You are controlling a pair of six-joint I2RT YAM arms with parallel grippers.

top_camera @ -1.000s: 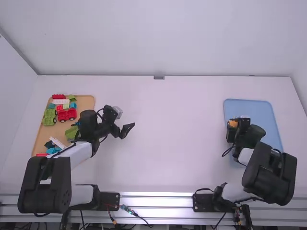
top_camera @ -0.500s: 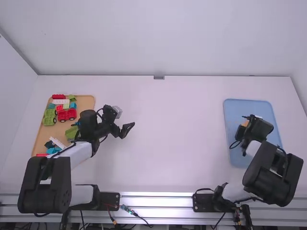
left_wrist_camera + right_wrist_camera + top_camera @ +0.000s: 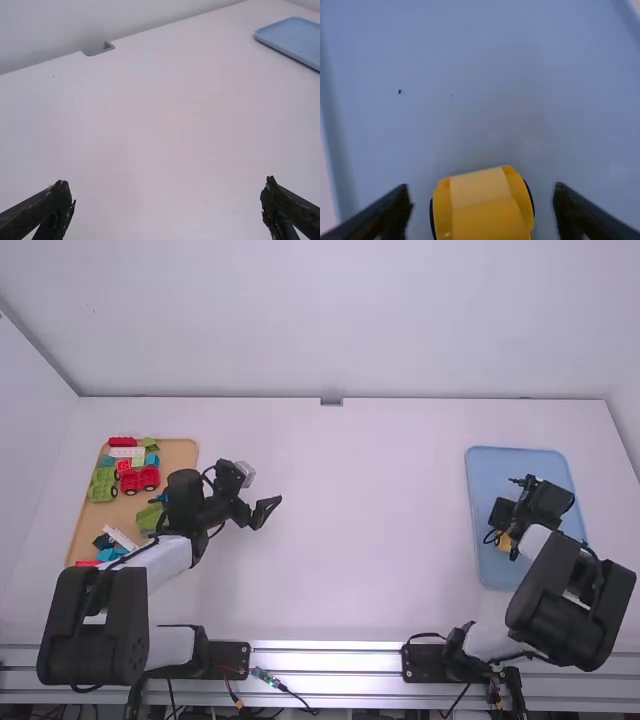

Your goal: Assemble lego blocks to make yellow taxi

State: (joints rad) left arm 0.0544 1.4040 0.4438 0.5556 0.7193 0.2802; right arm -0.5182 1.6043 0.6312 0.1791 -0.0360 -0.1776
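rounded yellow block (image 3: pixel 487 212), smooth blue tray (image 3: pixel 520 462)

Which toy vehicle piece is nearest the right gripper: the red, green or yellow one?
The yellow piece on the blue tray, facing the right gripper's open fingers; the red piece and green piece sit on the tan tray.

The left end effector (image 3: pixel 268 513) has its two black fingers (image 3: pixel 42 210) spread wide over the white bench (image 3: pixel 165 130) (tiny dark specks dot it). Well apart lies part of a blue tray (image 3: pixel 294 36); a grey bracket (image 3: pixel 107 47) sits at the bench's edge by the pale wall (image 3: pixel 65 22).
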